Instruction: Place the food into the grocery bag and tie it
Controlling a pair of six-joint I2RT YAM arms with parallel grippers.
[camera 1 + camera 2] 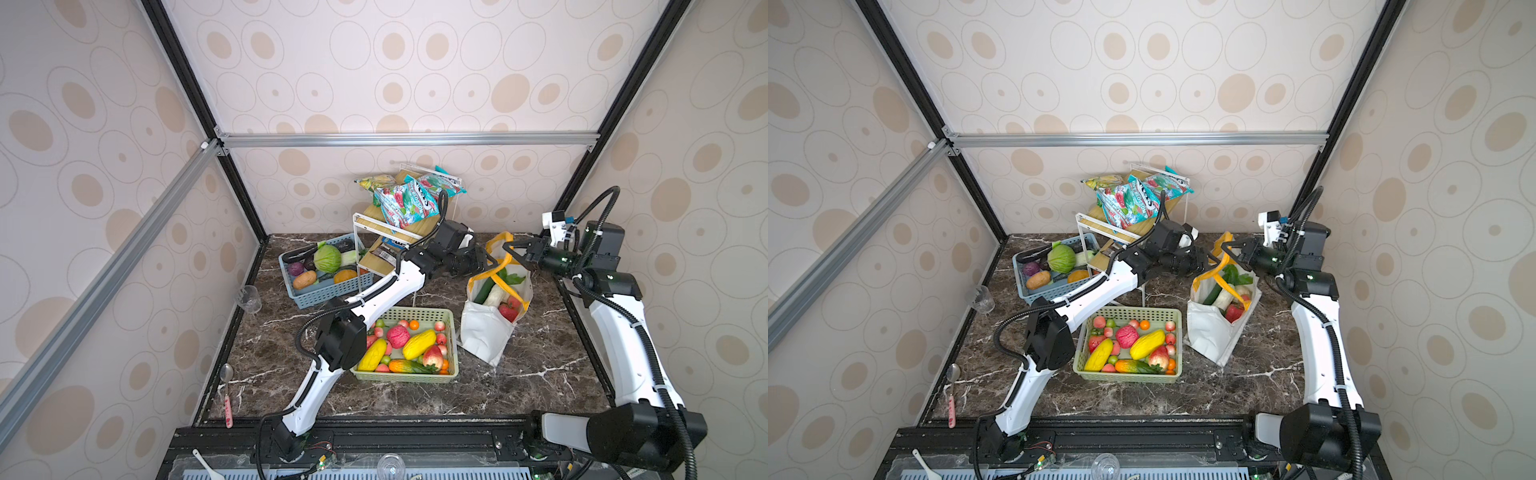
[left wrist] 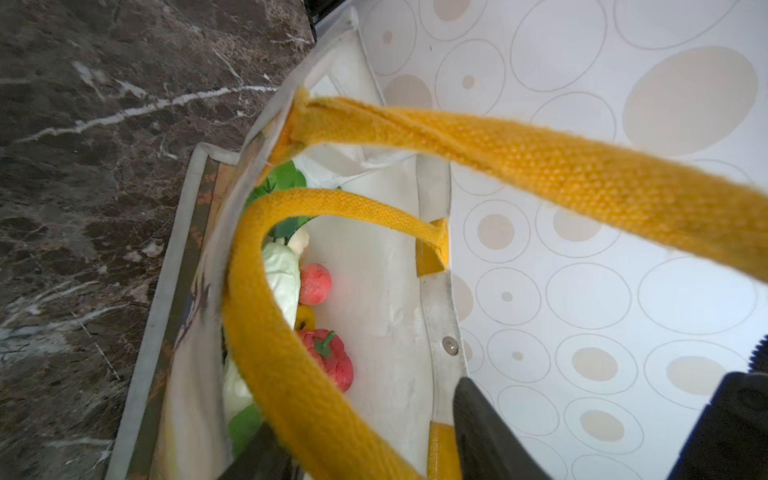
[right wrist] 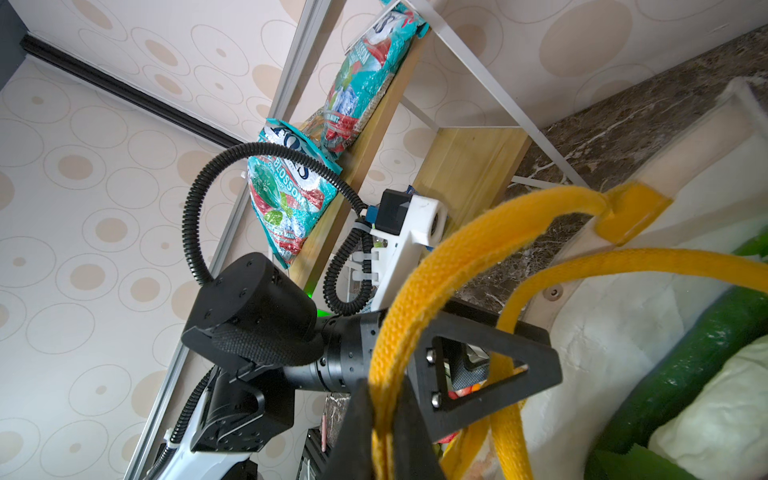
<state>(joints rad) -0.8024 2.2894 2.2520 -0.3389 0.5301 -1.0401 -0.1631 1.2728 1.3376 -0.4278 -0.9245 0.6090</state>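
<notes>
Right tool (image 3: 384, 444) was clamped shut on one mustard strap (image 3: 469, 253), while the left tool (image 2: 365, 440) stood half open astride the other strap (image 2: 266, 332), with no firm grip evident. Below them the grocery bag (image 1: 486, 332) sat near the table's (image 1: 540, 374) back right corner, the food (image 1: 494, 293) inside. With limp cloth and light toys, the woven straps looked the surest hold for tying.
</notes>
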